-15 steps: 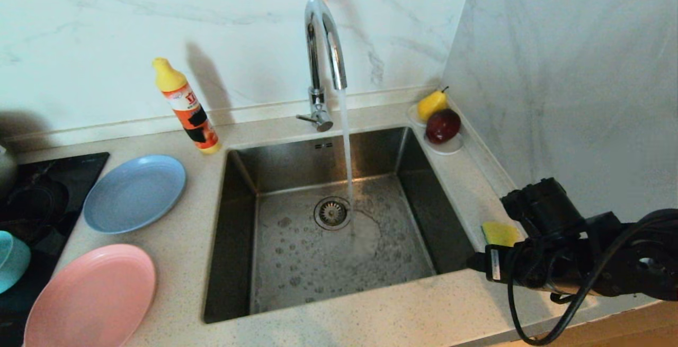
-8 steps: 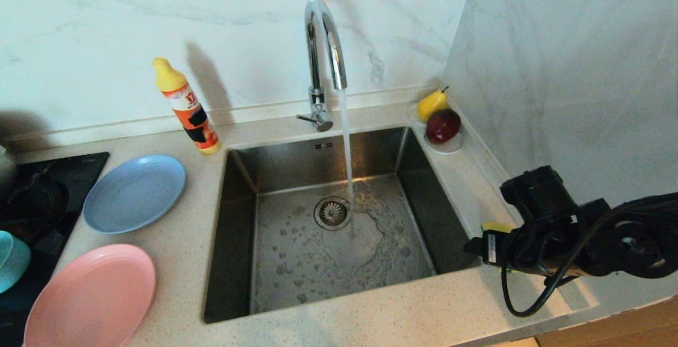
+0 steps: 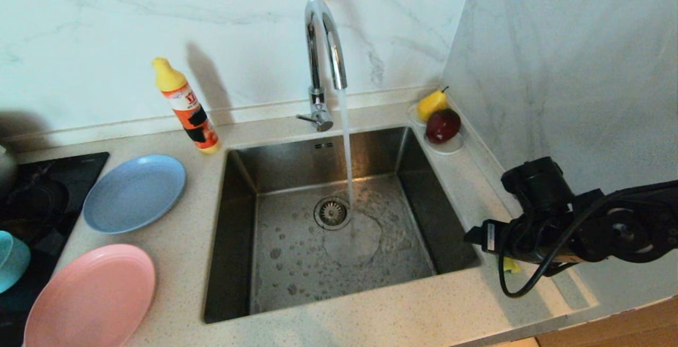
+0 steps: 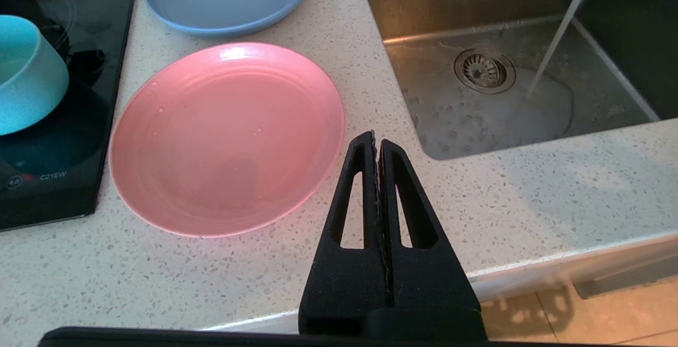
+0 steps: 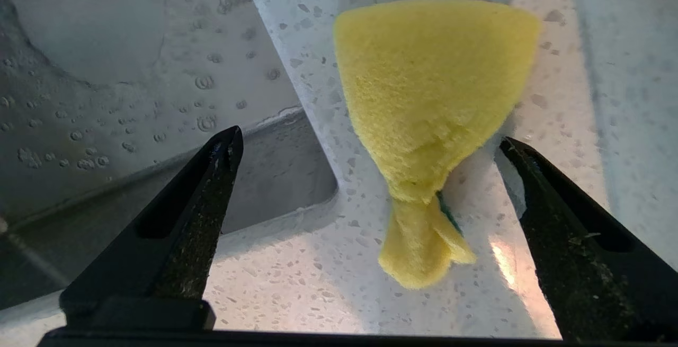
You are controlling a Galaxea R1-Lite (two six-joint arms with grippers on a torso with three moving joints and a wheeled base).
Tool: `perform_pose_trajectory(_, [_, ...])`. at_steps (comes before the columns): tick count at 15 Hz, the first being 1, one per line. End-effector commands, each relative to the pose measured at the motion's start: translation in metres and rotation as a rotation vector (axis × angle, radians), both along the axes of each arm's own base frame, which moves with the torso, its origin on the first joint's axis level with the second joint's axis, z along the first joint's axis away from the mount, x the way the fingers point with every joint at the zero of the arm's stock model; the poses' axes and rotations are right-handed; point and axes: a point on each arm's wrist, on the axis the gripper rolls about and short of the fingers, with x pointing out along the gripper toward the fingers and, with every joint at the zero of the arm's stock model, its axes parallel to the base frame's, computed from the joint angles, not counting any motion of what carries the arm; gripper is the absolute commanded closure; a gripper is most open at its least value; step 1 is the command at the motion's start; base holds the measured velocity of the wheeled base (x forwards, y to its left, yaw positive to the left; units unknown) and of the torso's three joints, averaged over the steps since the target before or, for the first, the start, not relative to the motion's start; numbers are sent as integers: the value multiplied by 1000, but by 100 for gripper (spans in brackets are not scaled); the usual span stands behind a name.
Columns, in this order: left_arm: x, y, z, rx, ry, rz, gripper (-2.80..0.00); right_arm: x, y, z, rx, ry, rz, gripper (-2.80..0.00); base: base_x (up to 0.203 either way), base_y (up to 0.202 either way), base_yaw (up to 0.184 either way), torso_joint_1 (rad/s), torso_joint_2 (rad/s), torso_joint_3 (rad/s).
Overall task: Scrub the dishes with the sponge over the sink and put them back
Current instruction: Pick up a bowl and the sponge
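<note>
A: Right gripper (image 5: 365, 140)?
B: Jaws spread wide above the sponge (image 5: 429, 103) — on the surface at the sink's (image 3: 233, 220) four o'clock.
A: Left gripper (image 4: 377, 140)?
B: Jaws pressed together — parked near the pink plate (image 4: 228, 135).

Detergent bottle (image 3: 186, 107): yellow cap, orange-and-black label, leaning, on the speckled countertop (image 3: 371, 320) toward 11 o'clock in the head view, close to the marble backsplash (image 3: 106, 29).

Small white saucer (image 3: 447, 148) at about 2 o'clock, in the counter's back corner where the marble side wall (image 3: 572, 71) meets the backsplash. It carries a yellow pear (image 3: 431, 104) and a dark red apple (image 3: 443, 125); the two fruits touch, pear behind the apple.

Black cooktop (image 3: 58, 177) at 9 o'clock, flush with the counter. In the left wrist view its front edge shows a small printed marking (image 4: 52, 176).
</note>
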Motion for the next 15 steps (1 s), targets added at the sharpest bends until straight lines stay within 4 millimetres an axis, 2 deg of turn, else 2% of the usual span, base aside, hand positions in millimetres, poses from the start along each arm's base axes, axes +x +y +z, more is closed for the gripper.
perform_pose_trajectory(1, [1, 0, -3, 0, 11, 0, 0, 3, -1, -1, 5, 4, -6, -280, 0, 0, 0, 0, 0, 0])
perform_pose_trajectory(11, [1, 0, -3, 0, 11, 0, 0, 5, -4, -5, 0, 19, -13, -280, 0, 0, 0, 0, 0, 0])
perform_pose_trajectory(12, [1, 0, -3, 0, 11, 0, 0, 5, -4, -6, 0, 21, -14, 0, 0, 0, 0, 0, 0, 0])
perform_pose_trajectory(15, [1, 0, -3, 0, 11, 0, 0, 4, -4, -7, -2, 30, -14, 0, 0, 0, 0, 0, 0, 0])
